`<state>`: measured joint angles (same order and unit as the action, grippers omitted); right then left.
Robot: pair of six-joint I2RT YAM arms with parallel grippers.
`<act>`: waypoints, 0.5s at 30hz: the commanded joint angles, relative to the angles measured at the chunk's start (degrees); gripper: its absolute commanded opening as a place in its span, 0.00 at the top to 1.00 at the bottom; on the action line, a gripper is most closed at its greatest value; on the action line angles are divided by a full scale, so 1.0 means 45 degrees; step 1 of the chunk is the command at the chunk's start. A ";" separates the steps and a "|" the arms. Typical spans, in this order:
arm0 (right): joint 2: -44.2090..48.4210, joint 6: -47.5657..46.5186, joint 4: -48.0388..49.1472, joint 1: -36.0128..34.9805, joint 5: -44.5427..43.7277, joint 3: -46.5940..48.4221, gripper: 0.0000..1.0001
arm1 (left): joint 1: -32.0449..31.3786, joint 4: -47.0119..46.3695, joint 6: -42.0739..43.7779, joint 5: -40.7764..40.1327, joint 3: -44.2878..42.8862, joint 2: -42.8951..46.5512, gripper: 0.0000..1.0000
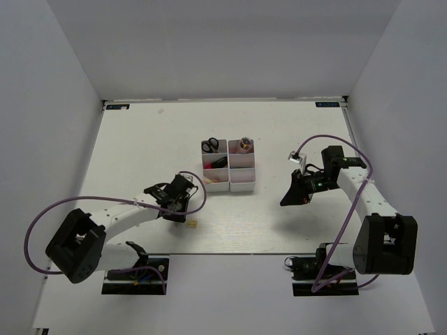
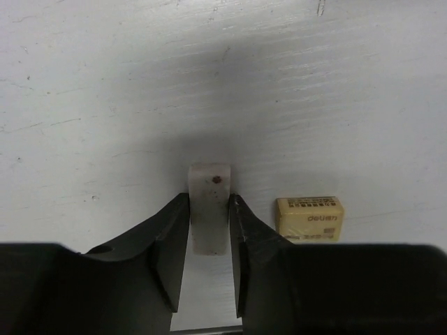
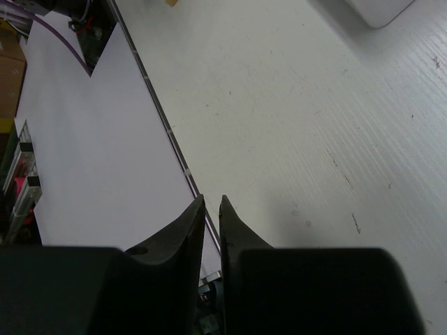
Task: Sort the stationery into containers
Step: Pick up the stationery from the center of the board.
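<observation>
In front of the bins (image 1: 242, 186), the left gripper (image 2: 209, 197) seemingly pinched a white eraser (image 2: 209, 181) on the table (image 2: 105, 84) between narrow jaws, a lift binward due next; the right gripper (image 3: 210, 202) hung nearly closed, empty.

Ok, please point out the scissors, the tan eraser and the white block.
scissors (image 1: 210, 146): top view, black handles.
tan eraser (image 2: 309, 218): left wrist view, printed top face.
white block (image 2: 209, 202): left wrist view, its upper face.
</observation>
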<state>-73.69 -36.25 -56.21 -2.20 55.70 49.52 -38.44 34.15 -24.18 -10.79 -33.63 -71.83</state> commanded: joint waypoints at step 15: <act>-0.0245 -0.0226 -0.0459 0.0175 0.0532 0.0539 0.76 | -0.1497 0.0090 -0.0914 -0.0361 -0.1472 0.3342 0.95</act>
<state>-74.13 -36.53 -57.10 -1.58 56.64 49.82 -44.03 38.89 -26.41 -15.18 -36.95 -62.41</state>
